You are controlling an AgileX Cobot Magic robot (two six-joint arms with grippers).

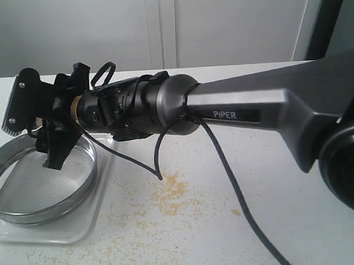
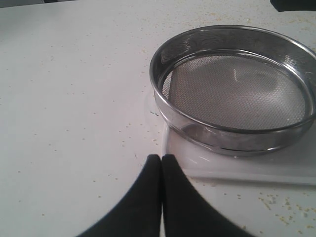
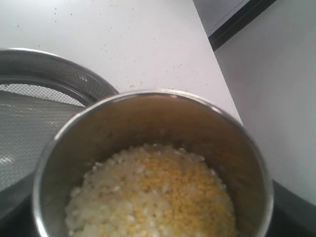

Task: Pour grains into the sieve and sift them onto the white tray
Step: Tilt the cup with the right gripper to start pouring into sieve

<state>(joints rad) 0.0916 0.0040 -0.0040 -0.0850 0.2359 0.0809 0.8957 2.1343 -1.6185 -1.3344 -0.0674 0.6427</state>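
My right gripper (image 1: 37, 130) reaches across from the right and hangs over the sieve (image 1: 51, 215). It holds a small steel cup (image 3: 249, 153) close under its wrist camera. The cup holds grains (image 3: 163, 197), yellowish with paler bits, and hides the fingers in that view. The sieve (image 2: 165, 103) sits on the white tray (image 2: 247, 167), and its mesh shows almost bare. The sieve's rim (image 3: 64, 74) lies just beyond the cup. My left gripper (image 2: 161, 158) is shut and empty, well above the table beside the tray's corner.
Spilled grains (image 1: 168, 194) are scattered on the white table (image 1: 239, 212) right of the tray (image 1: 64, 232). A black cable (image 1: 226, 171) hangs from the right arm down to the table. The table's far edge meets a pale wall.
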